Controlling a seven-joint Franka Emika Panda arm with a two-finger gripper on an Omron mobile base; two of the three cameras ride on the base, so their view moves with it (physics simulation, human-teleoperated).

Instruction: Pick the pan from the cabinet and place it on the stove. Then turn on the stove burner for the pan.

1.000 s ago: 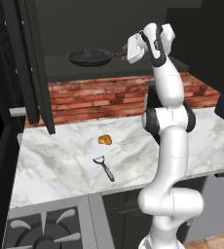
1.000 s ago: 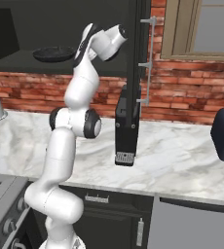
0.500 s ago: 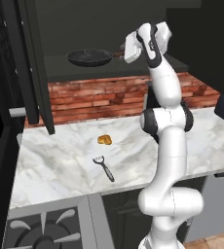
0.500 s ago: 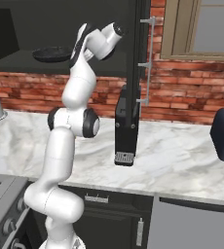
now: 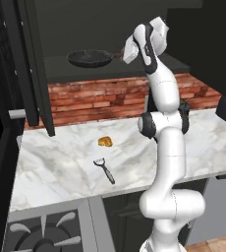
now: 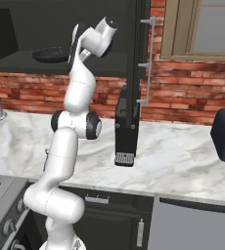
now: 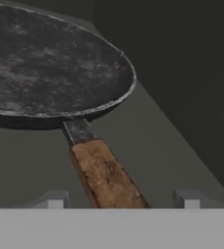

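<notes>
- Presently, at far left of the left base view, the cabinet [image 5: 34, 64] stands with its door swung open, edge-on over the counter [image 5: 61, 167].
- The stove [image 5: 41, 234] shows at lower left, its grey top and black grates bare.
- The pan [image 5: 90, 58] sits on the cabinet shelf above the brick backsplash [image 5: 95, 98], handle pointing right toward the arm.
- On the counter below lie a small yellow-brown item [image 5: 105, 141] and, just nearer the front edge, a peeler [image 5: 105, 170], apart from each other.
- The pincer [image 5: 126, 51] is raised to shelf height at the handle end.
- In the hand view the brown handle [image 7: 106, 175] runs down between the two fingertips [image 7: 55, 199]; the tips stand apart on either side of it, gaps visible, no contact seen.
</notes>
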